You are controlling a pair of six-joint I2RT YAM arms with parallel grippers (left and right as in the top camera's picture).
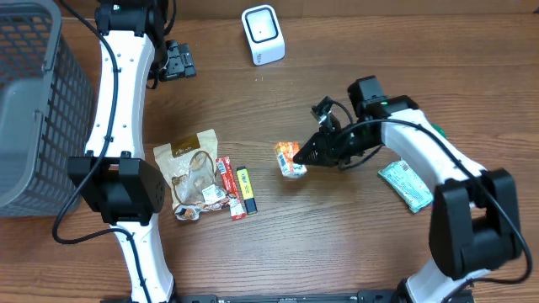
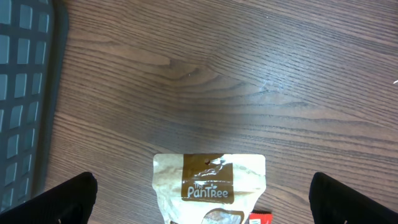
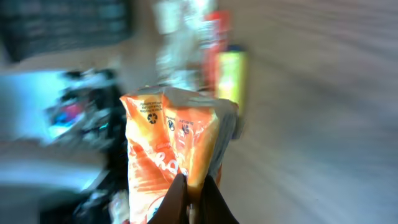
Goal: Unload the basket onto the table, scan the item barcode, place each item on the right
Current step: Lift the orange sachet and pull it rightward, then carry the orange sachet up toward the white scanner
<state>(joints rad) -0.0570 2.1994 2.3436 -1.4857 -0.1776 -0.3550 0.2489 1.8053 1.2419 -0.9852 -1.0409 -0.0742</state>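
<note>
**Wood counter: packet pinched, robot-side of scanner**

Right gripper is clamped on the orange packet's edge, well apart from the scanner and slightly to its right. The packet is clear of the counter. Left gripper is wide, holding nothing, left of the scanner. Brown pouch lies farther down-left.

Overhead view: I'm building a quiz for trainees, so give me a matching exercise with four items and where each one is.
Items:
1. white scanner
2. grey basket
3. orange packet
4. green packet

Places:
A. at the left edge of the table
B. held by the right hand
C. far side, near the middle
D. lying flat on the right side

Pairs: 1-C, 2-A, 3-B, 4-D
</note>
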